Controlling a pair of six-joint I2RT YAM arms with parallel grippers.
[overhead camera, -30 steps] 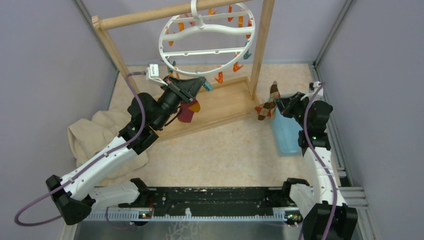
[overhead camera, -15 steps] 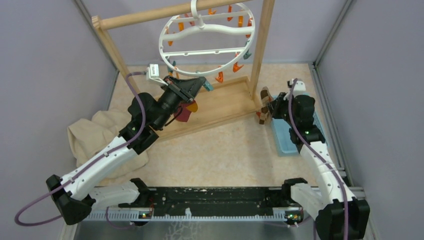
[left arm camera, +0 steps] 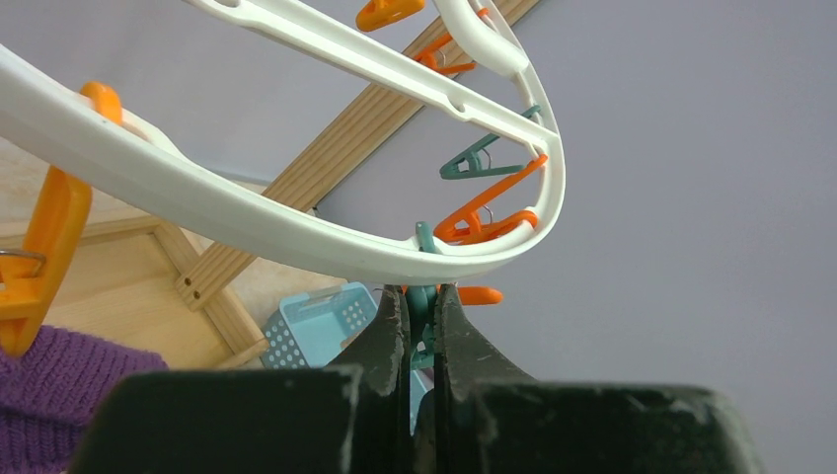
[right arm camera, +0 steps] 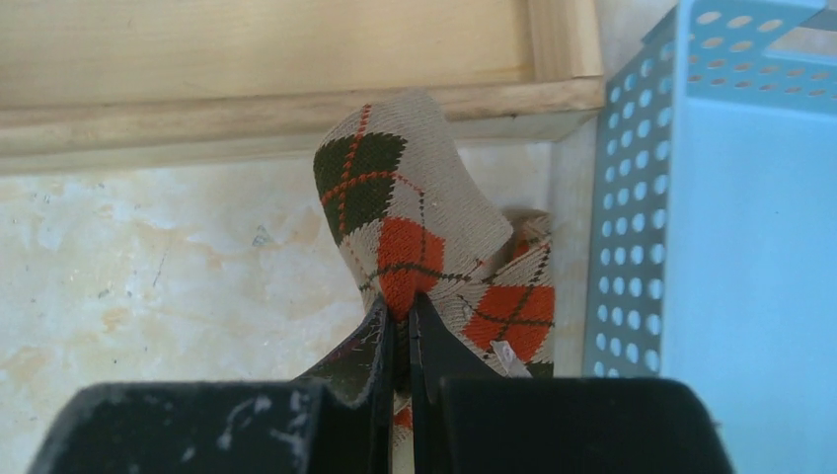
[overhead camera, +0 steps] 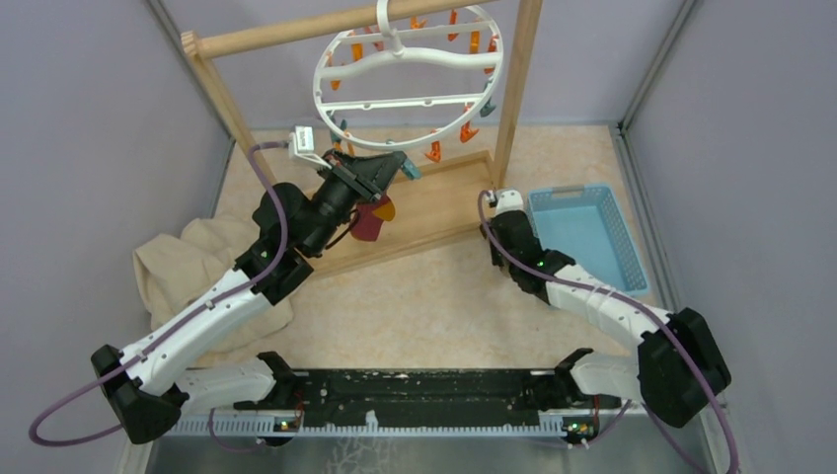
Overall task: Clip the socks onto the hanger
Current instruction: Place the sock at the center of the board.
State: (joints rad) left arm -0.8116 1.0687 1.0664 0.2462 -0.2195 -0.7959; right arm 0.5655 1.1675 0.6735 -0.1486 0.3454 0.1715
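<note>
The white ring hanger [overhead camera: 410, 74] hangs from the wooden rail. My left gripper [overhead camera: 393, 168] is raised to its lower rim and is shut on a teal clip [left arm camera: 422, 301] just under the ring [left arm camera: 296, 222]. The maroon-purple sock [overhead camera: 365, 222] with an orange heel hangs below that gripper; it also shows in the left wrist view [left arm camera: 59, 380], under an orange clip [left arm camera: 44, 247]. My right gripper [right arm camera: 400, 311] is shut on the tan argyle sock [right arm camera: 405, 217], low over the table. In the top view this gripper [overhead camera: 501, 219] hides the sock.
The wooden stand's base [overhead camera: 434, 212] and post [overhead camera: 515, 89] stand right beside the right gripper. A blue perforated basket [overhead camera: 587, 237] sits just to its right, also in the right wrist view [right arm camera: 730, 247]. A beige cloth [overhead camera: 188, 262] lies at the left.
My right arm has swung left from over the blue basket and down, carrying the argyle sock to the table between the basket and the wooden base. The left arm has not moved.
</note>
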